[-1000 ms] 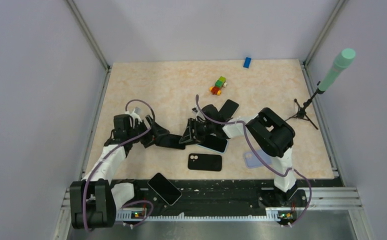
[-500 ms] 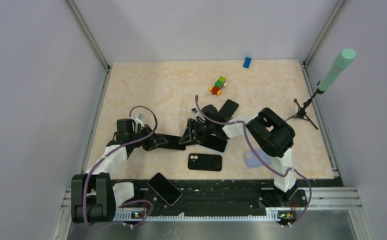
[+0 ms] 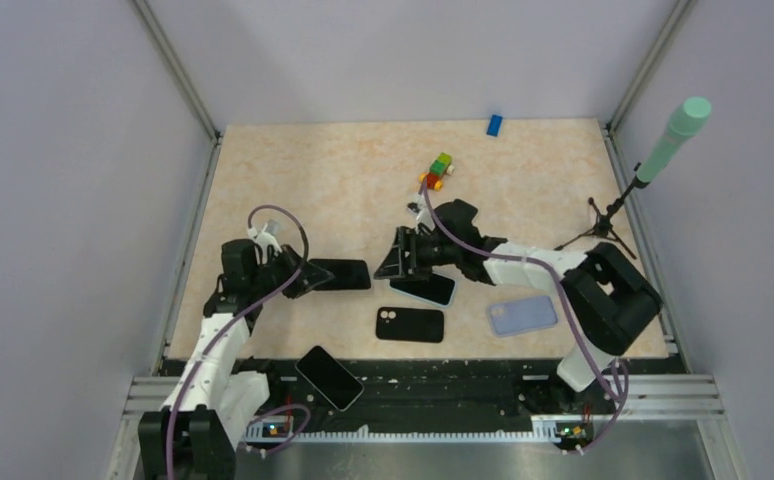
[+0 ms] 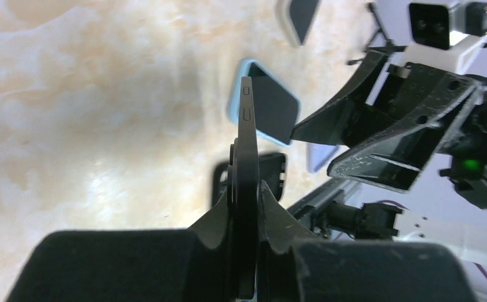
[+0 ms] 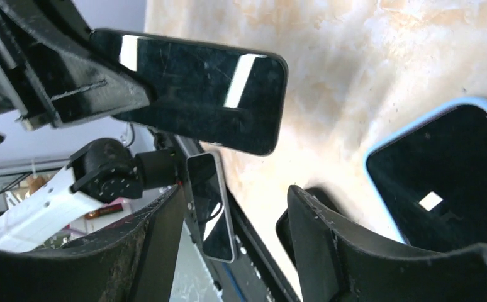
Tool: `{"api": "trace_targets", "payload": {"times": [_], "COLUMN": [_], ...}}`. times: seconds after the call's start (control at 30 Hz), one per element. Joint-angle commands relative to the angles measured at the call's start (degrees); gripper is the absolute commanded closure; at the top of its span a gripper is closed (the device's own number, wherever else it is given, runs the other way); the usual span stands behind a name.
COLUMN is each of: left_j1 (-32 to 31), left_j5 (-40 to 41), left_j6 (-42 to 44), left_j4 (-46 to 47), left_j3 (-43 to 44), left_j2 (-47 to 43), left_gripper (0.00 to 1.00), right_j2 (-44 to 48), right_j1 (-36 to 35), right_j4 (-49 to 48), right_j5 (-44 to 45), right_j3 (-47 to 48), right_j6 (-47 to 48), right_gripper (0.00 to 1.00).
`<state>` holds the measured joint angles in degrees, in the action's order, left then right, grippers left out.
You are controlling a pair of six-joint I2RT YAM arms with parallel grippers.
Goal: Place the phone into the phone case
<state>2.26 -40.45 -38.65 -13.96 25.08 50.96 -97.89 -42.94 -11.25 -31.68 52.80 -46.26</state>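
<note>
Phone [image 3: 341, 274] sits clamped edge-on in my left hand [image 3: 308, 276], low over the tabletop [image 3: 313, 180], left of the light-blue case [image 3: 425, 290]. Likely stiff, light, slick glass; best gripped across flat faces. Right hand [image 5: 235, 207] is parted, empty.

Black phone [image 3: 340, 274], light blue case [image 3: 425, 291], lavender case [image 3: 521, 316], beige marbled tabletop [image 3: 333, 180]

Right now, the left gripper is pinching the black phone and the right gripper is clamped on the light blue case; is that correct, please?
Not quite. The left gripper is indeed pinching the black phone, but the right gripper is not clamped on the light blue case. The right wrist view shows its jaws open and empty, with the case lying off to one side of them.
</note>
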Motion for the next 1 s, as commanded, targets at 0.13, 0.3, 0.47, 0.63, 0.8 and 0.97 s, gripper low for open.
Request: {"api": "trace_targets", "payload": {"times": [0.13,0.3,0.47,0.63,0.8,0.97], "left_j1": [-0.63,-4.86,-10.75,-15.28,-16.39,-16.5], "left_j5": [-12.36,-12.88,-10.6,-9.04,-8.62,-7.43], "left_j6": [-18.14,-28.14,-29.01,-29.27,-29.51,-29.48], "left_j4": [27.7,46.89,51.33,53.99,55.51,56.12], "left_j3": [-7.2,-13.28,-12.68,-11.97,-12.83,-13.64], "left_j2": [-5.87,-4.92,-3.33,-1.61,-0.52,-0.61], "left_gripper": [1.0,1.0,1.0,1.0,1.0,1.0], "right_j2": [14.54,17.13,17.31,15.58,14.68,13.69], "right_j1": [5.91,6.38,6.38,6.45,6.46,6.42], "right_j4": [-8.07,-9.97,-20.85,-28.66,-37.39,-41.52], "right_j5": [-4.23,-7.93,-10.88,-12.98,-15.26,-17.51], "right_j3": [-13.03,-15.5,-18.48,-19.14,-19.66,-19.98], "right_j6": [-1.42,-1.5,-8.4,-13.32,-18.62,-21.22], "right_gripper": [0.37,0.36,0.37,0.42,0.64,0.94]}}
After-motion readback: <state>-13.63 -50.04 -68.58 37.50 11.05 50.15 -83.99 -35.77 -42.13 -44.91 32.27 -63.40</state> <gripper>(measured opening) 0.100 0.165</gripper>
